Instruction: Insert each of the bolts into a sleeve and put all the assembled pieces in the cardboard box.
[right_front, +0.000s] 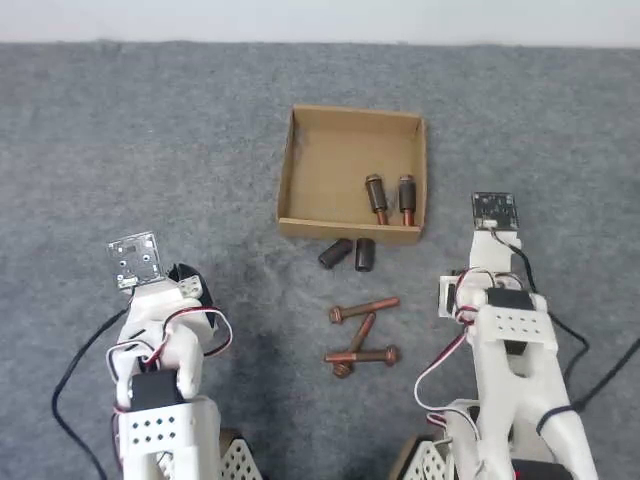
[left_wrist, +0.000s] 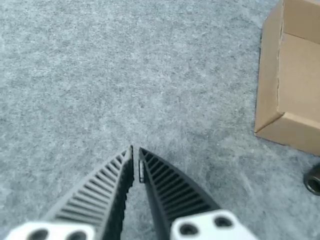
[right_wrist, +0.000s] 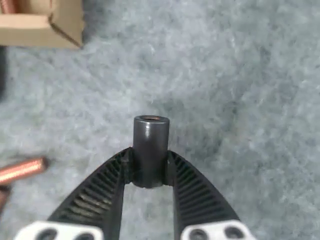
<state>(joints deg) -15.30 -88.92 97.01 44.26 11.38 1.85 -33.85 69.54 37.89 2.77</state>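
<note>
My right gripper (right_wrist: 150, 152) is shut on a dark sleeve (right_wrist: 151, 134), held upright a little above the carpet with its open bore facing up. My left gripper (left_wrist: 136, 149) is shut with nothing in it, hanging over bare carpet left of the cardboard box (right_front: 320, 165). Two assembled pieces (right_front: 377, 198) (right_front: 407, 198) lie inside the box at its right side. Two loose sleeves (right_front: 335, 253) (right_front: 365, 254) rest just in front of the box wall. Three copper bolts (right_front: 363, 310) (right_front: 356, 338) (right_front: 362, 355) lie between the arms.
Grey carpet (right_front: 150, 140) covers the whole table. The left arm (right_front: 160, 340) stands at the front left, the right arm (right_front: 515, 350) at the front right. The box corner (right_wrist: 65, 25) and one bolt tip (right_wrist: 22, 170) sit near my right gripper.
</note>
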